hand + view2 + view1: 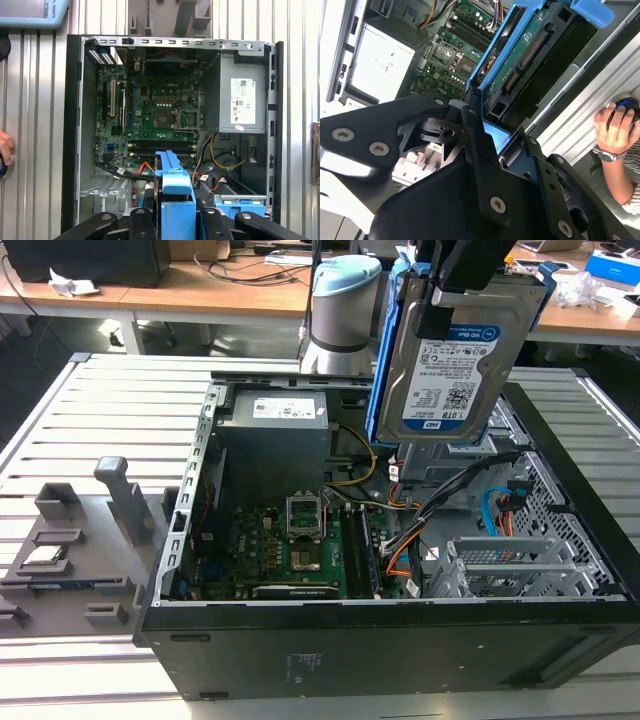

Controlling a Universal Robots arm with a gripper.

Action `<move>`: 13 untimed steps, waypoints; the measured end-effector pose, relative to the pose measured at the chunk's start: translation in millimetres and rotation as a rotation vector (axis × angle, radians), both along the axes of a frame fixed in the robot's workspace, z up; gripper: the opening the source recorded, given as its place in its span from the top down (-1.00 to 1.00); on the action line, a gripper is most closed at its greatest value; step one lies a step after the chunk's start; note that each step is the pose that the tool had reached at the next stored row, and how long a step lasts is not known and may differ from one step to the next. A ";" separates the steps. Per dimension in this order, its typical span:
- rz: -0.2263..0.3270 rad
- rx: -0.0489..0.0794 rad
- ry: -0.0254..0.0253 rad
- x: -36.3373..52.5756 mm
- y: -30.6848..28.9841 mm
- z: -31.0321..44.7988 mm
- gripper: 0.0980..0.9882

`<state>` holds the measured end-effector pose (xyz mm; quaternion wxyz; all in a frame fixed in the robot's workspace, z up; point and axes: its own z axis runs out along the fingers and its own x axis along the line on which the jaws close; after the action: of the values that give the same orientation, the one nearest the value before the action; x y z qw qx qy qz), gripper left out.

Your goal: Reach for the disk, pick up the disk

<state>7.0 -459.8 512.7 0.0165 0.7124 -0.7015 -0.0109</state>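
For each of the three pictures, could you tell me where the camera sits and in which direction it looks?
Exterior view: off the arm, looks down slantwise into the open computer case; the disk hangs lifted above it, under the hand.
First wrist view: on the arm, looks straight down into the case; the hand's links flank the disk's blue frame.
Second wrist view: close behind the hand, along the disk's underside; a person's hand beside.
Shared: all show the motherboard.

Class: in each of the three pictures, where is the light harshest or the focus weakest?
Exterior view: the disk label shows clearly while the lower case front stays dark. Second wrist view: the gripper looms close and soft; glare whitens the power supply. First wrist view: evenly lit, motherboard crisp.
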 end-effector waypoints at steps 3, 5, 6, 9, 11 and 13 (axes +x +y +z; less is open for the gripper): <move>0.000 0.000 0.0000 0.0 -4.9 0.0 0.39; 0.000 0.000 0.0000 0.0 -8.0 0.0 0.39; 0.000 0.000 0.0000 0.0 -10.0 0.0 0.39; 0.000 0.000 0.0000 0.0 -13.9 0.0 0.39; 0.000 0.000 0.0000 0.0 -16.3 0.0 0.39; 0.000 0.000 0.0000 0.0 -19.0 0.0 0.39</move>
<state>7.0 -478.7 512.7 0.0165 0.7124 -0.7015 -0.0109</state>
